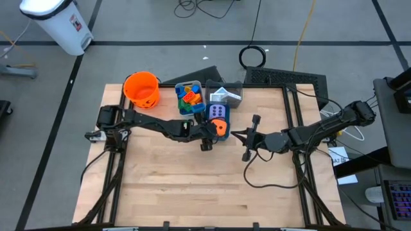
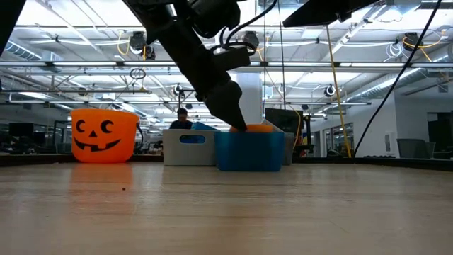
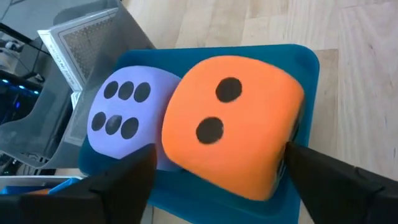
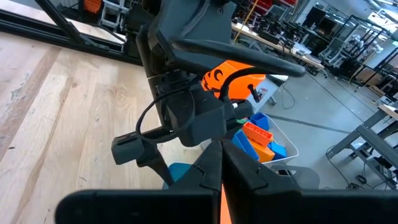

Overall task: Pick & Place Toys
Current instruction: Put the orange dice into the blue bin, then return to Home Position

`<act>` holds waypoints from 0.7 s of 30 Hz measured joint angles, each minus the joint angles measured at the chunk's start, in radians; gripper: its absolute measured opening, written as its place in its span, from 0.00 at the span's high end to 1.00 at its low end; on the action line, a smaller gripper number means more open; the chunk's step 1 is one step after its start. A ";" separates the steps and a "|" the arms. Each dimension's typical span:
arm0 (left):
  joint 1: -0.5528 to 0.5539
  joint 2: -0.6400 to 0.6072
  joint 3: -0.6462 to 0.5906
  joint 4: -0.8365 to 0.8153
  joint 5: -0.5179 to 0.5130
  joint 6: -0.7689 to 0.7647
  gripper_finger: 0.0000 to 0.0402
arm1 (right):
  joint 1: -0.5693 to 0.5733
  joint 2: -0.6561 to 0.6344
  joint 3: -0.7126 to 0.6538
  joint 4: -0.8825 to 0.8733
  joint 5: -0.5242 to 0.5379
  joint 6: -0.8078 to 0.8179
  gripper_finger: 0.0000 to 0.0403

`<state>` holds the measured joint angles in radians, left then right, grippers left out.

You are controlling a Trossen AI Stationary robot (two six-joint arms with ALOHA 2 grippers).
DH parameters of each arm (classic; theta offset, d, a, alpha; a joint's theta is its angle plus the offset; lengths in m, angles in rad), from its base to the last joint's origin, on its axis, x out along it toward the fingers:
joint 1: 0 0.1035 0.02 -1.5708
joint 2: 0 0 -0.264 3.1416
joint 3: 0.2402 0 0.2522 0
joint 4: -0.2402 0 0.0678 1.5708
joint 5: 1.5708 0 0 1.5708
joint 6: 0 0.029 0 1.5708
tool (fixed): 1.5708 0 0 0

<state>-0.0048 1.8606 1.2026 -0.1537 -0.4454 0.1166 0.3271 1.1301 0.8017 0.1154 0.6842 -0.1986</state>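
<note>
Evidently soft and light, the orange die (image 3: 231, 127) is judged foam: compressible, best gripped across two opposite flat faces. It is held over the blue bin (image 3: 306, 62), touching the purple die (image 3: 121, 118) already inside, clasped between the spread fingers of the left hand (image 3: 217, 174). The right hand (image 1: 247, 138) is seen closed, empty, near the bin above the bench (image 1: 192, 186).
</note>
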 joint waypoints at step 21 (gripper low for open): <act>-0.143 -0.797 0.000 -0.239 0.000 -0.139 0.01 | 0.000 0.000 0.000 -0.017 0.000 -0.001 1.00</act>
<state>-0.1478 1.0636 1.2030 -0.3930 -0.4452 -0.0225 0.3271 1.1305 0.8017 0.0985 0.6842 -0.1992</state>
